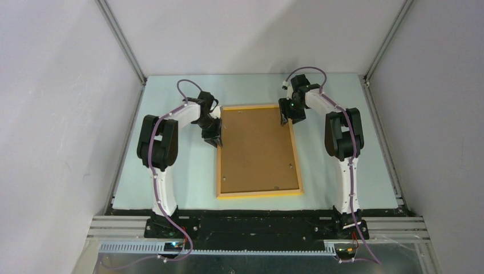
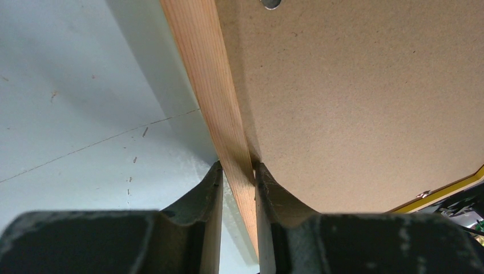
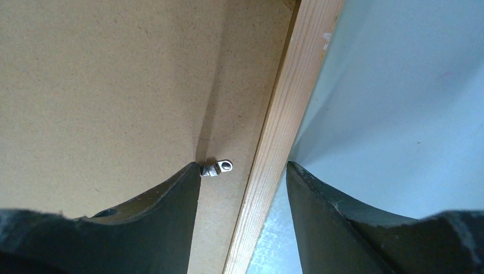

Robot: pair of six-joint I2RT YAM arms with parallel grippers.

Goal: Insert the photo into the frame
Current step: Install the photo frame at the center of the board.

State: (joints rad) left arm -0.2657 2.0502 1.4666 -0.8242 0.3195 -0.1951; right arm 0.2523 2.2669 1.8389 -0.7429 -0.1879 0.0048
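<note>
Frame: the frame [image 1: 259, 194] is a large upright rectangle with thin yellow-orange edges. Close up, its rails are pale, straight-grained wood [image 2: 211, 85].
Frame position: it lies flat and back side up on the pale table [image 1: 188, 188], in the middle between the two arms, with its long sides running away from the bases.
Frame contents: a plain brown backing board [image 1: 257, 151] fills the opening from rail to rail. It sits just below the wooden rim.
Board detail: small metal tabs lie on the board close to the rails. One silver tab [image 3: 217, 168] sits just inside the right rail [image 3: 291, 103].
Left arm: it reaches forward and bends inward over the table, with the wrist pointing down at the frame's left rail near the far left corner.
Left gripper: the left gripper [image 2: 237, 168] pinches that rail. One finger is outside it on the table side and the other is inside on the board, both pressed against the wood.
Right arm: it mirrors the left, elbow raised and wrist angled down at the far right corner.
Right gripper: the right gripper [image 3: 242, 165] straddles the right rail with its jaws spread. The inner fingertip [image 3: 171, 205] rests on the board and touches the silver tab. The outer finger stands right against the wood, over the table.
</note>
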